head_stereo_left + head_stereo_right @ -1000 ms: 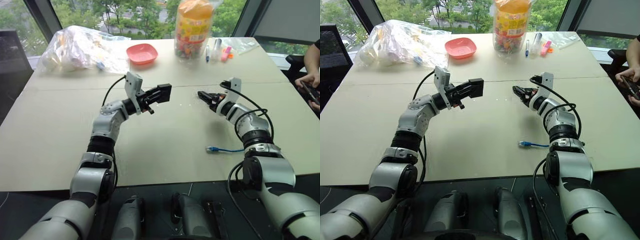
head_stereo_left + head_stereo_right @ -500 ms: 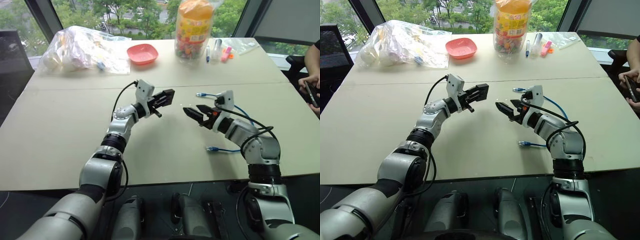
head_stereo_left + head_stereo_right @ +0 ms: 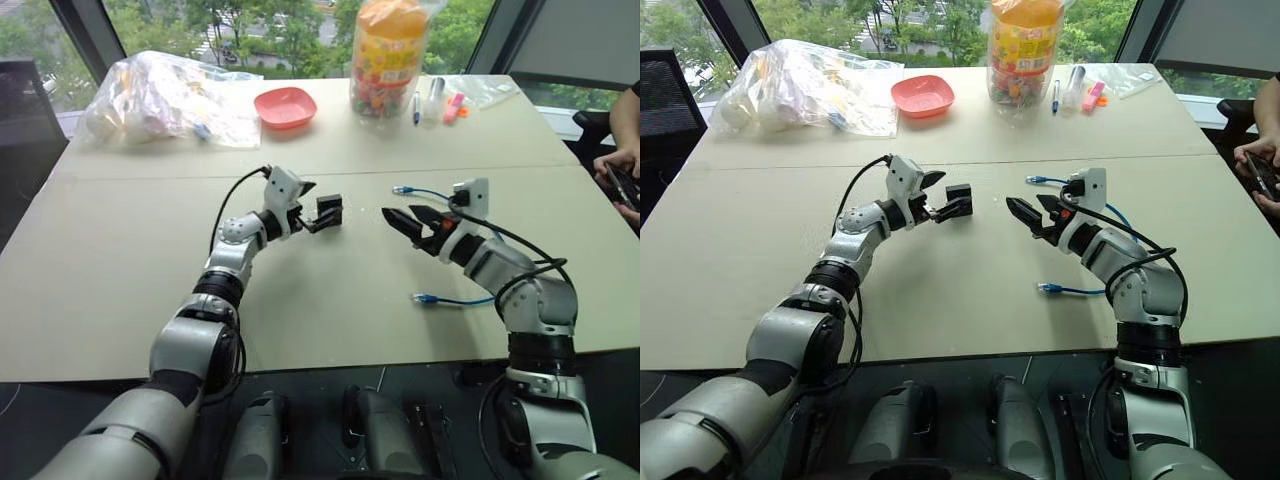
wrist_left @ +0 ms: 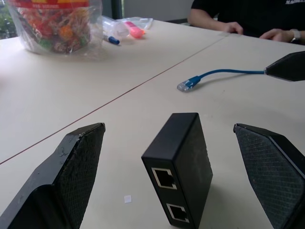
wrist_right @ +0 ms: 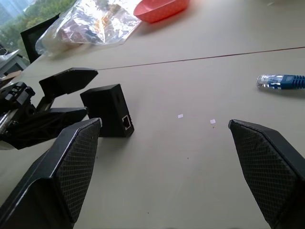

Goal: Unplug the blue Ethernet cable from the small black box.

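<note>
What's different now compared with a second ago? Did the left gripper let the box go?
Yes. The left gripper has opened and sunk, leaving the small black box standing on the table between its spread fingers. The right gripper, open throughout, has pulled back toward the robot. The blue Ethernet cable stays unplugged on the table; the bowl, jar and bag have not moved.

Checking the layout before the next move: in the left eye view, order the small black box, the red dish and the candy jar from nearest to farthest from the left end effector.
1. small black box: on the table just off the open left end effector.
2. red dish: far side of the table, beyond it.
3. candy jar: far edge, off to the right.
</note>
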